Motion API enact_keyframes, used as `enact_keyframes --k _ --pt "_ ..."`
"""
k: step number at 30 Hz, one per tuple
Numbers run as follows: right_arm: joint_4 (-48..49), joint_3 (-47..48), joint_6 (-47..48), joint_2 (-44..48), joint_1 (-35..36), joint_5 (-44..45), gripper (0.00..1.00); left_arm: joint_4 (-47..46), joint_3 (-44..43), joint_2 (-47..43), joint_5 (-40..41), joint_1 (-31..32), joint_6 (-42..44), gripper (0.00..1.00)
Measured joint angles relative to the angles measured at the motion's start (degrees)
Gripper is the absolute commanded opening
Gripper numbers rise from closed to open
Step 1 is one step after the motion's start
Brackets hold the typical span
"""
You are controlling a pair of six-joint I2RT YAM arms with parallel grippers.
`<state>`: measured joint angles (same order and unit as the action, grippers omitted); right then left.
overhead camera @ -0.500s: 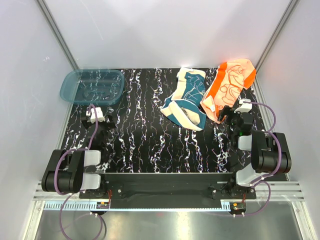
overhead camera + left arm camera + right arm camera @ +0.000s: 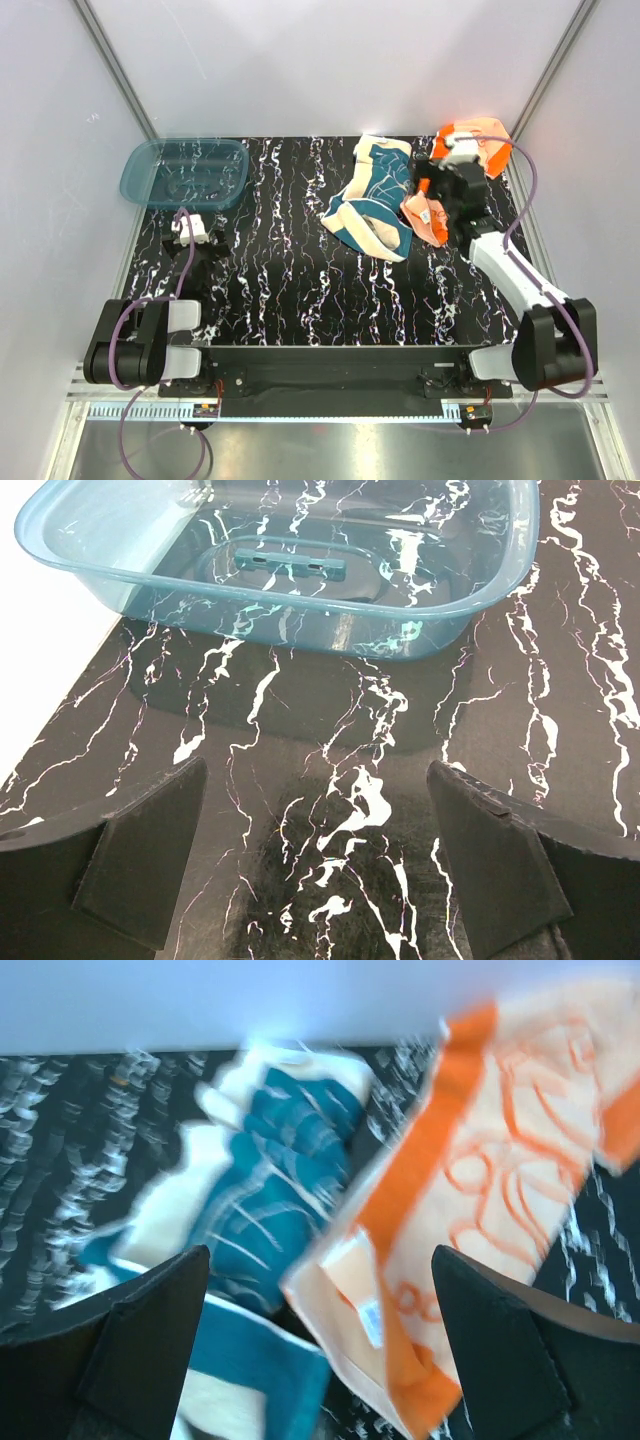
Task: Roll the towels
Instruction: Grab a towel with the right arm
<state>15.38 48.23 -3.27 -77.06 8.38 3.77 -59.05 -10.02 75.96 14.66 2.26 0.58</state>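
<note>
my right gripper hovers, fingers apart, over the orange towel and teal towel; left gripper also spread wide

no readable text, labels or numbers

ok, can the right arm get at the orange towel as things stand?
Probably yes. The right gripper hangs open right above the orange towel, with nothing between them. The teal towel lies against one edge of it, so a grab there might catch both.
</note>
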Motion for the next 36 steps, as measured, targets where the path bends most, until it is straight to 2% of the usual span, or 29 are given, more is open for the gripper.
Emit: enact_keyframes --k 2,5,7,8,10,11,12,16,22,28,36 --pt "-6.99 7.85 1.42 0.79 5.05 2.78 1.0 0.22 0.0 0.0 -0.13 -0.04 0.02 0.99" --pt "-14.36 15.61 2.45 0.83 11.56 0.92 1.0 0.24 -0.02 0.0 -0.33 -0.04 0.02 0.99" --pt "-17.4 17.64 -2.32 0.59 13.35 0.26 1.0 0.24 -0.02 -0.02 -0.42 -0.07 0.02 0.99" --pt "-19.98 18.93 -4.76 -0.11 13.25 -0.09 0.96 0.24 -0.02 0.0 -0.48 -0.09 0.02 0.99" --pt "-27.06 24.74 -7.65 -4.5 12.41 -1.7 0.93 0.24 -0.02 0.0 -0.55 -0.09 0.02 0.99" --pt "-30.51 29.22 -8.7 -8.13 12.2 -2.25 1.0 0.26 -0.02 0.0 -0.57 -0.09 0.0 0.99" --pt "-33.92 33.62 -9.42 -11.76 12.24 -2.8 1.0 0.26 -0.02 0.0 -0.59 -0.09 0.0 0.99" --pt "-43.6 47.17 -9.75 -23.93 13.97 -4.09 0.96 0.26 -0.02 0.0 -0.61 -0.09 0.0 0.99" --pt "-53.31 51.87 -10.21 -32.72 18.67 -4.83 0.88 0.26 -0.02 0.0 -0.66 -0.09 0.0 0.99" --pt "-59.28 60.96 -9.46 -41.75 23.8 -2.47 0.76 0.26 -0.02 0.0 -0.74 -0.09 0.0 0.99" --pt "-63.78 68.06 -8.72 -50.07 24.22 1.31 0.75 0.26 -0.02 0.0 -0.76 -0.09 0.0 0.99"
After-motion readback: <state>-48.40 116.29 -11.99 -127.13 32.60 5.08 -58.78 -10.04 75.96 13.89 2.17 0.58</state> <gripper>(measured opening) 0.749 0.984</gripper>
